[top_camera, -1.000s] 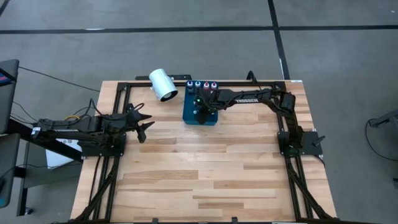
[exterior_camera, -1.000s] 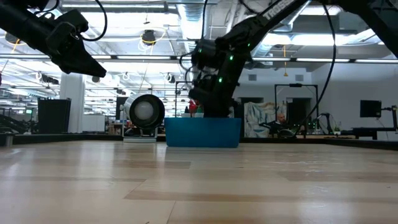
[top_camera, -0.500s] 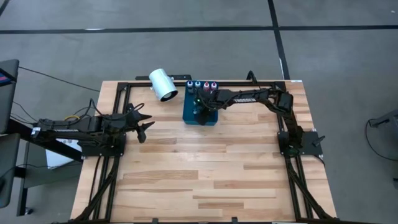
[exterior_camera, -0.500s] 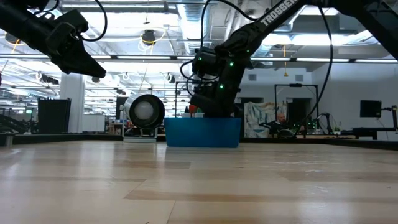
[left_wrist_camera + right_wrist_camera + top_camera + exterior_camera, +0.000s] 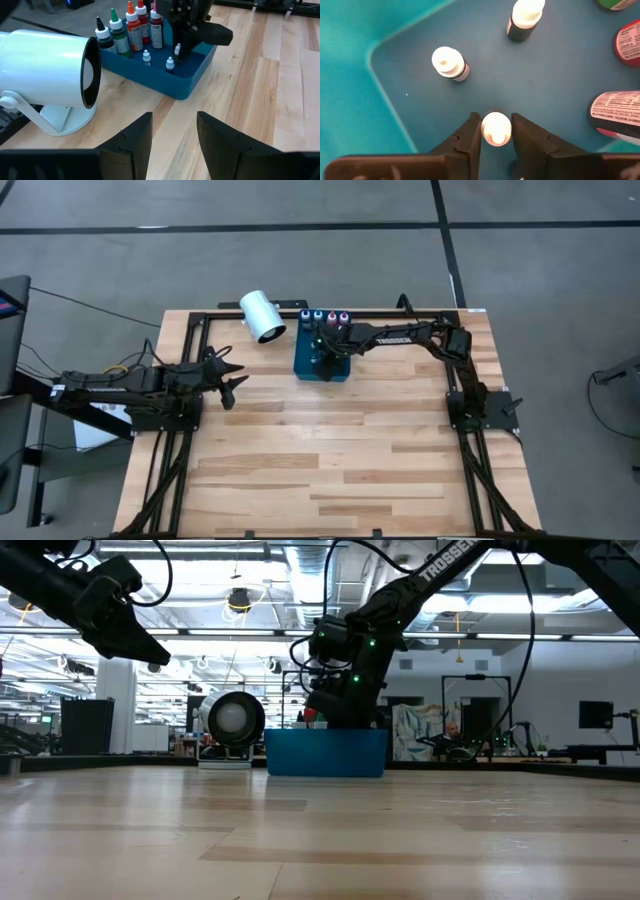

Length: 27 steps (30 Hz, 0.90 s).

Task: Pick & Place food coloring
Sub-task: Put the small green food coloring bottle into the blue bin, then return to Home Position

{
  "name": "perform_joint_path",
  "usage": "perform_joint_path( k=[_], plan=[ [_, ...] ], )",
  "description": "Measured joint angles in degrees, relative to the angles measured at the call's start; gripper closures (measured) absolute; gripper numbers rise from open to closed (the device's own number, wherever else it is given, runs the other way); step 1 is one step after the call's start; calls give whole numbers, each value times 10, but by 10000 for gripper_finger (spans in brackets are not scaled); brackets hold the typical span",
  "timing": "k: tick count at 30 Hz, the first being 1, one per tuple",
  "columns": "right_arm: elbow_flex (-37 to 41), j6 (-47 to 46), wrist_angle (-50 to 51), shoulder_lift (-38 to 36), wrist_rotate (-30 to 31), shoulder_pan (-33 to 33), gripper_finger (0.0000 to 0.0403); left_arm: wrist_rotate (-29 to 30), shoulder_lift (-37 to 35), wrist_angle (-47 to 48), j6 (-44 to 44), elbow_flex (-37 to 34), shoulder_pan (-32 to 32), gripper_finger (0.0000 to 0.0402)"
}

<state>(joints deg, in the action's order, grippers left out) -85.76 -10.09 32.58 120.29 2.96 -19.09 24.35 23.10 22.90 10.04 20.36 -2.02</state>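
Overhead, the worktop point(image 5: 330, 450) is a pale butcher-block slab of mixed light and tan strips, edged by a black frame point(image 5: 190, 340) and standing on a grey concrete floor point(image 5: 300, 240) crossed by dark lines. The landmark is the blue tray point(image 5: 304, 366), at the far middle of the worktop. Just beside the tray, toward the left arm's side, a large white cylinder point(image 5: 262, 316) sits tilted on a round white stand with its dark open end facing the level camera. The food coloring point(image 5: 131, 31) stands upright along the tray's far wall in a close row with coloured tops; three tinier white-capped bottles point(image 5: 448, 62) stand apart on the tray floor. The right hand point(image 5: 495, 131) reaches down into the tray, its fingers partly open on either side of one small white-capped bottle point(image 5: 495, 128); whether they press on it cannot be told. The left hand point(image 5: 228, 377) hangs in the air well clear of the tray on the cylinder's side, fingers parted and empty. Behind the tray, the level camera shows a large hall with ceiling strip lights point(image 5: 250, 632), ductwork, a white pillar point(image 5: 115, 710) and monitors point(image 5: 595, 714).
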Motion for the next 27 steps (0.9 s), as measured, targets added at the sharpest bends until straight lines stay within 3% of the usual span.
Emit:
perform_joint_path(
  k=[9, 17, 27],
  plan=[
    [0, 0, 0, 0, -1, 0, 244, 0, 0, 0, 0, 0, 0, 255],
    [-2, -3, 7, -5, -15, -2, 212, 0, 0, 0, 1, 0, 0, 255],
    [-119, 16, 158, -6, -15, -10, 210, 0, 0, -1, 1, 0, 0, 255]
  ],
)
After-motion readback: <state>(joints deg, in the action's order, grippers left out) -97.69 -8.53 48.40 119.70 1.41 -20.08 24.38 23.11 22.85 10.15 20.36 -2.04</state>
